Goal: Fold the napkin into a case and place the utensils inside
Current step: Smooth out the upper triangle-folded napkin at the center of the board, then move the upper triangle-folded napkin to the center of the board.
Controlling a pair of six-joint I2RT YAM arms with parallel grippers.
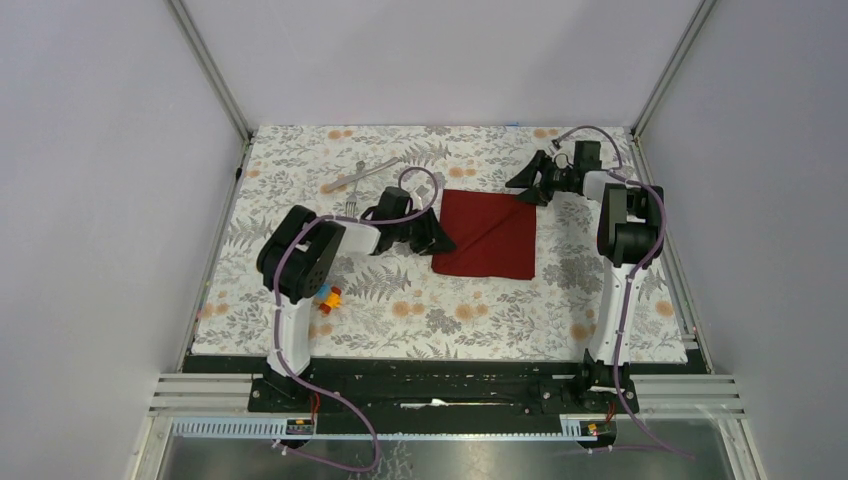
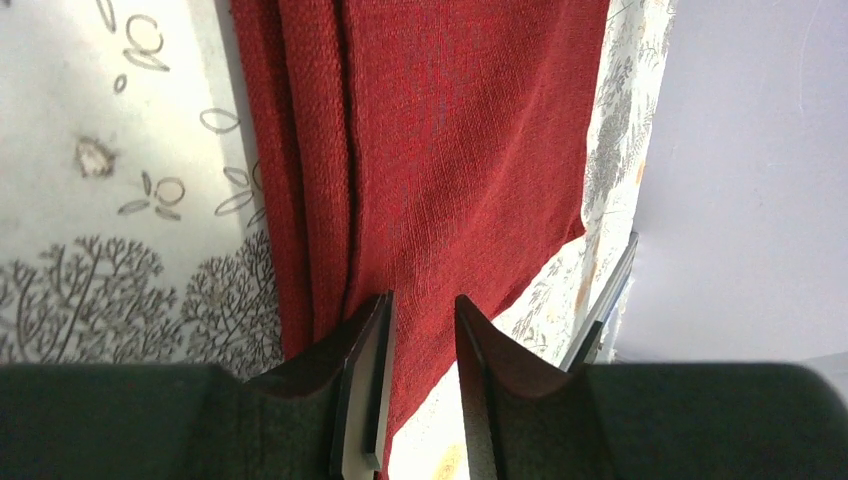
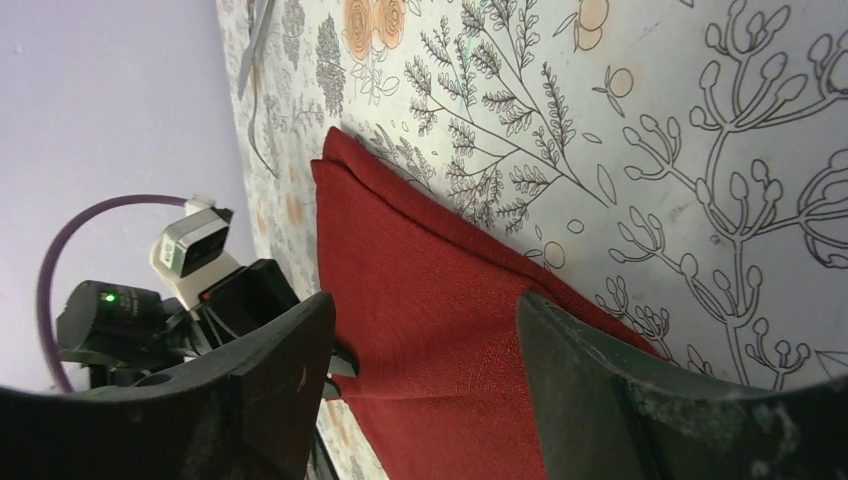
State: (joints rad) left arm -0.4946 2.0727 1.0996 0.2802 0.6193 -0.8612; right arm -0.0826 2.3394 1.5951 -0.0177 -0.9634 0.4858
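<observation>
Napkin (image 1: 487, 235) lies flat midway between the near and far edges of the tabletop (image 1: 450, 310), a little right of the middle. It is dark red, folded to a near-square block, with a diagonal crease running across it. The left hand (image 1: 440, 240) sits at its left edge and the right hand (image 1: 520, 188) at its far right corner. A fork (image 1: 352, 205) and another utensil (image 1: 360, 175) lie toward the far left corner, apart from the cloth. Small coloured blocks (image 1: 328, 297) sit by the left arm near the left edge. The tabletop carries a pale cover printed with grey ferns and orange flowers. Plain lilac-grey walls (image 1: 420, 60) close it in, with metal posts (image 1: 210, 65) at the far corners.

From the left wrist, the napkin (image 2: 450, 150) shows a coarse weave and several layered folds stacked along one side. The left hand (image 2: 425, 305) has its fingers (image 2: 365, 340) a narrow gap apart, and red cloth shows in that gap. Whether they pinch the cloth I cannot tell. Leaf print and a strip of wall flank the cloth.

From the right wrist, the napkin (image 3: 400, 230) lies smooth, with one doubled edge against the flower print. The right hand (image 3: 425, 300) is released, its fingers (image 3: 290, 350) spread wide above the cloth and grasping nothing. Past the cloth stands the left arm (image 3: 130, 320), a green light lit on it.
</observation>
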